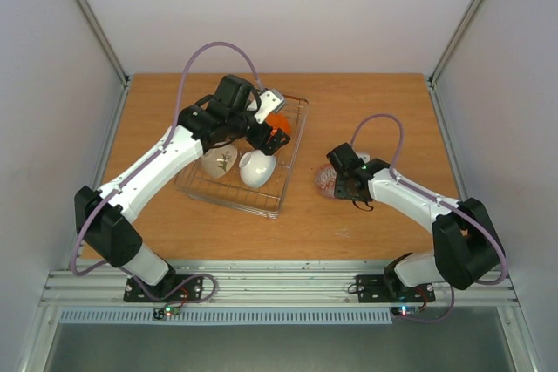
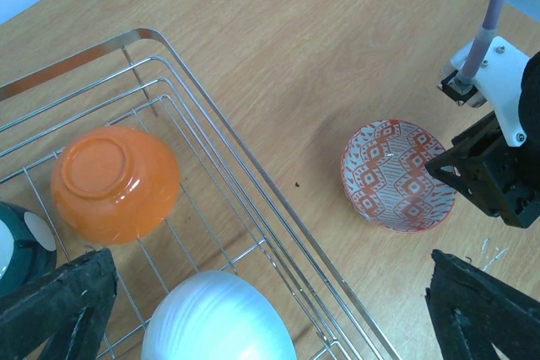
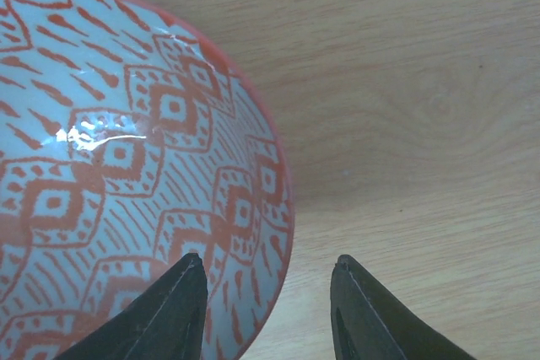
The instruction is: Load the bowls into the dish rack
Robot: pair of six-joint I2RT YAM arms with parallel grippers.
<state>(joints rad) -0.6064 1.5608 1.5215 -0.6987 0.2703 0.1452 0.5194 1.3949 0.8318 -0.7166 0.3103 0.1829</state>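
Observation:
The silver wire dish rack (image 1: 253, 201) stands left of centre. In it lie an upturned orange bowl (image 1: 278, 121), a white bowl (image 1: 257, 169) and a sprig-motif bowl (image 1: 220, 161). My left gripper (image 1: 270, 131) hangs open and empty over the rack's right side. The left wrist view shows the orange bowl (image 2: 114, 181), the white bowl (image 2: 218, 319), a teal bowl's edge (image 2: 15, 246) and the rack rim (image 2: 253, 176). A red-patterned bowl (image 3: 126, 166) sits upright on the table right of the rack. My right gripper (image 3: 270, 292) is open, one finger inside its rim, one outside.
The wooden table (image 1: 375, 102) is boxed in by pale walls at the back and sides. The red-patterned bowl (image 2: 398, 174) lies a short way from the rack's right rim, with the right arm (image 2: 498, 166) at its far side. A metal rail (image 1: 279, 280) runs along the near edge.

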